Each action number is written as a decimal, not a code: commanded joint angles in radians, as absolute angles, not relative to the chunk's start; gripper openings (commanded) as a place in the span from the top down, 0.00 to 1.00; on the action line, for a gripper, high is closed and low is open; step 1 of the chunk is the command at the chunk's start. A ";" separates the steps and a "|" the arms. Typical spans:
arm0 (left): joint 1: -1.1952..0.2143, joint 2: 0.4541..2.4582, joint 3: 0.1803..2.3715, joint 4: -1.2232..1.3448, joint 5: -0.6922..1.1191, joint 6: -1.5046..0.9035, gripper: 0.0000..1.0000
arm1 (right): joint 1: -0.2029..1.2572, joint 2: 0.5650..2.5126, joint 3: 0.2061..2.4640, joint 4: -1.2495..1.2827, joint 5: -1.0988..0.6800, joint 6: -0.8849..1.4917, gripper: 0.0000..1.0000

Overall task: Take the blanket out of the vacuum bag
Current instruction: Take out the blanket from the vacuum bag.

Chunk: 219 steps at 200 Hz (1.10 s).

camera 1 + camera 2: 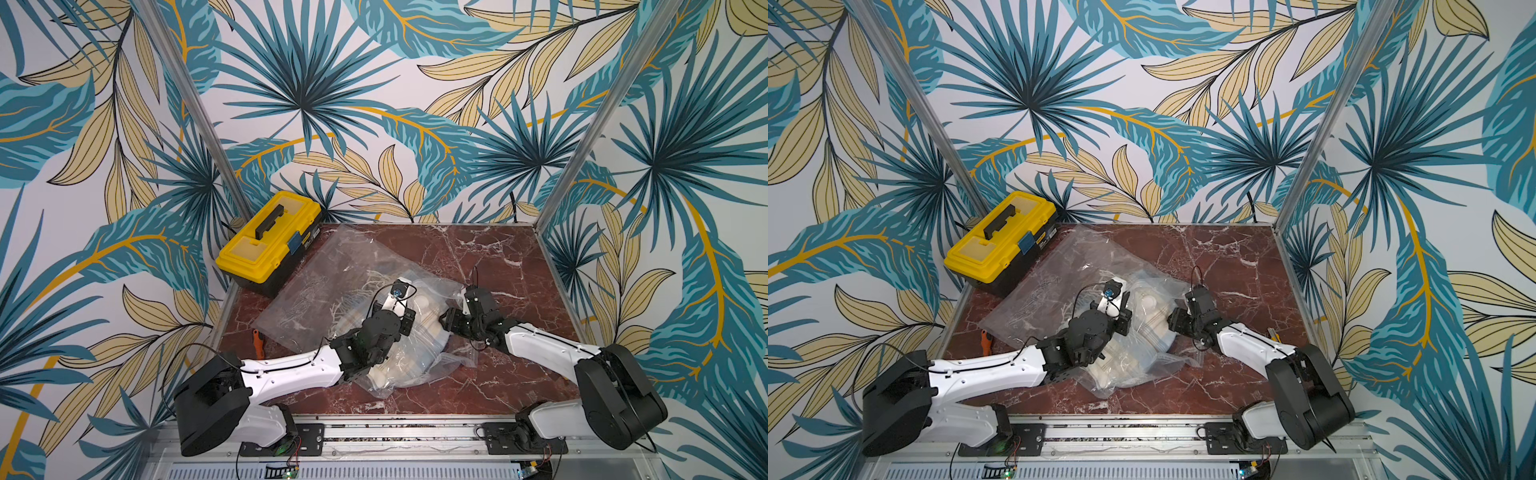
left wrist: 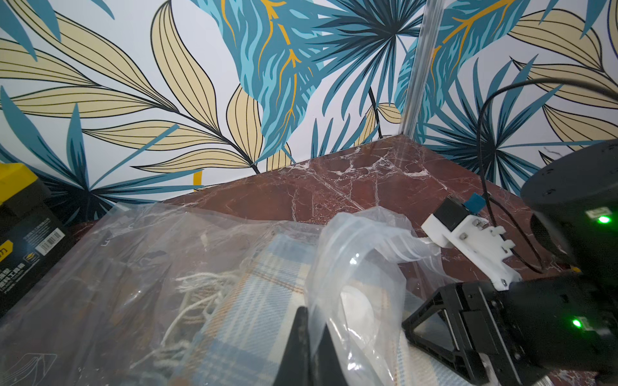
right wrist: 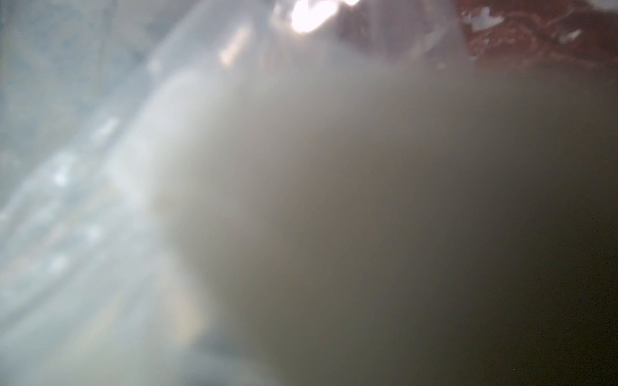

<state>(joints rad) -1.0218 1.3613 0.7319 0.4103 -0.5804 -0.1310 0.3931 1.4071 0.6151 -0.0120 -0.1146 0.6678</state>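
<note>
The clear vacuum bag [image 1: 328, 286] lies crumpled on the red marble table [image 1: 490, 257] in both top views. Inside it is the blanket [image 1: 415, 361], pale blue and cream plaid with white fringe [image 2: 200, 294]. My left gripper [image 2: 309, 322] is shut, pinching a raised fold of the bag's plastic [image 2: 354, 247] above the blanket [image 2: 257, 300]. In a top view the left gripper [image 1: 409, 318] sits over the bag's middle. My right gripper [image 1: 448, 322] is at the bag's right edge, pushed against plastic and cloth. Its wrist view is a blur, so its jaws are hidden.
A yellow and black toolbox [image 1: 270, 241] stands at the back left corner, touching the bag's far end. An orange-handled tool [image 1: 258, 343] lies by the left edge. Patterned walls and metal posts [image 1: 582, 166] close in the table on three sides.
</note>
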 commanded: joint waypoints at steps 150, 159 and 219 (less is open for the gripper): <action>-1.013 1.455 0.826 0.370 -0.685 -0.152 1.00 | 0.396 0.926 0.706 -0.187 -0.332 0.837 1.00; -1.013 1.472 0.833 0.371 -0.691 -0.154 1.00 | 0.396 0.893 0.701 -0.182 -0.336 0.856 1.00; -1.010 1.488 0.830 0.376 -0.693 -0.165 1.00 | 0.396 0.830 0.892 -0.437 -0.190 0.713 1.00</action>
<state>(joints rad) -1.0134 1.4948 0.8227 0.3912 -0.6891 -0.1505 0.3946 0.8597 0.7967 -0.3679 -0.2745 0.8013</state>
